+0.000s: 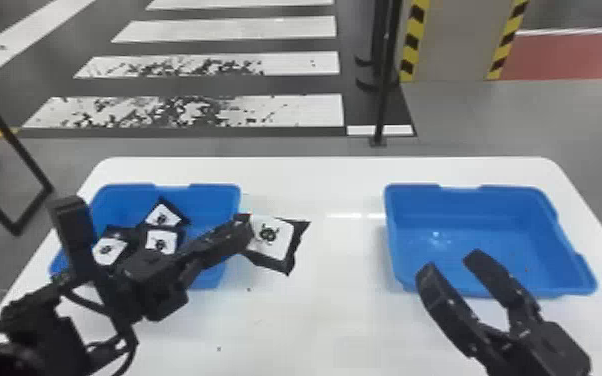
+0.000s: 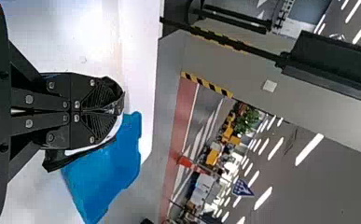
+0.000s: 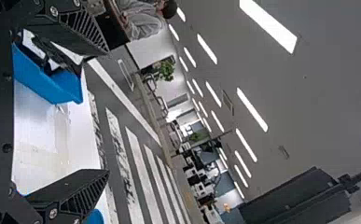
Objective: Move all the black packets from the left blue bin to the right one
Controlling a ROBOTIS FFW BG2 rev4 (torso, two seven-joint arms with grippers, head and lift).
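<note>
- Black packets (image 1: 161, 241), three of them in view, lay in the left bin (image 1: 210, 200), partly overlapping.
- A fourth packet (image 1: 272, 240) hung just to the right of the left bin, above the table (image 1: 335, 300). The left gripper (image 1: 247, 227) was closed on one end of it, with the free end pointing away from the left bin.
- The right bin (image 1: 470, 202) stood well apart, to the right of the left bin. The right gripper (image 1: 450, 262) hung high at its near rim, fingers spread, with nothing between them.
- The step in hand seemed to be the carry across, probably with a hand-over to the right gripper. It called for a firm pinch and enough height for the drooping corners to clear the rim of the right bin.
- The right gripper needed to come in to meet the packet and take it first. Release belonged low and well inside the walls; let go early, a light, limp packet might have caught on the edge.
- The left arm covered the near part of the left bin, so more packets could have lain beneath it; the count was uncertain. The fingers hid the pinched end of the fourth packet, and how deep the grip went could not be told. The right gripper was well above the height of the rim.
</note>
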